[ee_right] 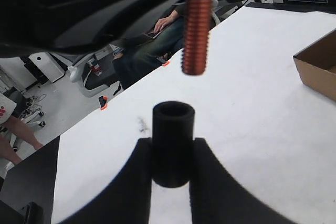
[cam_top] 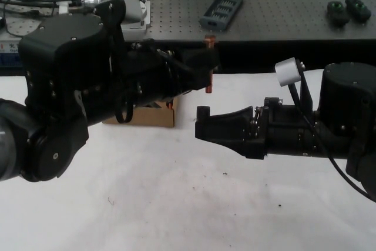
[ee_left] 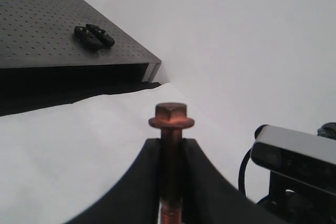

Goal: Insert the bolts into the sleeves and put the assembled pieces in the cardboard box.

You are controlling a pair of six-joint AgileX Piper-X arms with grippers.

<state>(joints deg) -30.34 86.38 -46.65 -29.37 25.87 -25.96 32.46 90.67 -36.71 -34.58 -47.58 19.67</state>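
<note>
My left gripper (cam_top: 207, 63) is shut on a copper bolt (cam_top: 209, 66), held upright with its hex head (ee_left: 171, 115) on top and its threaded end (ee_right: 197, 30) pointing down. My right gripper (cam_top: 204, 123) is shut on a black sleeve (ee_right: 173, 142), which stands upright with its open bore facing up. The bolt's tip hangs a short way above the sleeve's mouth, roughly in line with it and apart from it. The cardboard box (cam_top: 154, 114) sits on the white table behind the left arm, mostly hidden by it; a corner of the box (ee_right: 319, 69) is also in the right wrist view.
A dark perforated bench (cam_top: 282, 4) at the back carries a blue tray (cam_top: 222, 9) and two black parts (cam_top: 348, 11). The white tabletop (cam_top: 176, 204) lies open below both arms. The right arm's wrist camera (ee_left: 294, 153) is close beside the left gripper.
</note>
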